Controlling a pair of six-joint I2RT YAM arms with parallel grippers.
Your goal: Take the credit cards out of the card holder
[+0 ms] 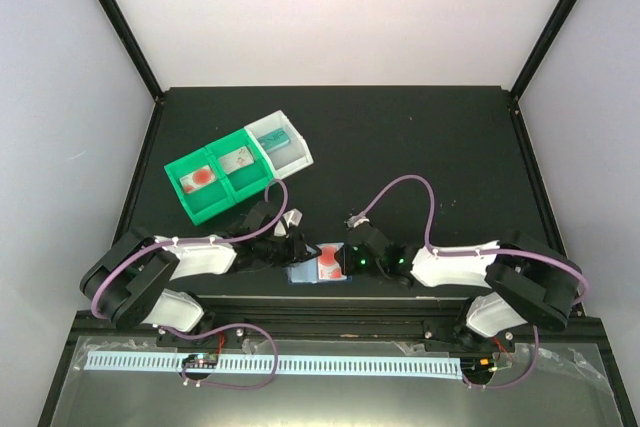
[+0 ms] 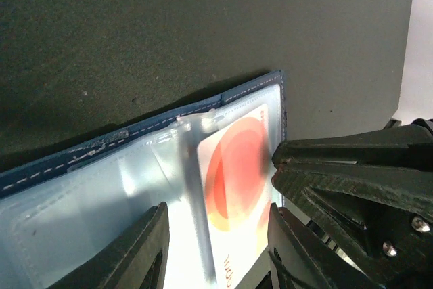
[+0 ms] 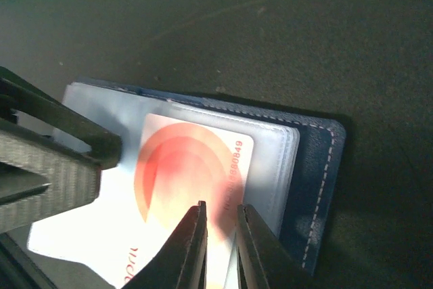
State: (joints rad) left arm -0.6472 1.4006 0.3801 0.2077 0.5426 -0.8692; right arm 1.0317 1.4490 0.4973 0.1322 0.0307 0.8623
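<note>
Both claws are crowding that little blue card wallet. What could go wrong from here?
The right gripper stands nearly closed over the red-patched card; whether it grips is unclear, so it may slip off. The left gripper has its jaws apart over the card holder; if that isn't pinned, the whole holder could slide along with the card.

Printed in red along the 3 o'clock edge of the credit card (image 3: 176,167), running lengthwise: digits, seemingly "880849", blurred at the start. Toward 6 o'clock, larger red lettering, cut off and unreadable.
</note>
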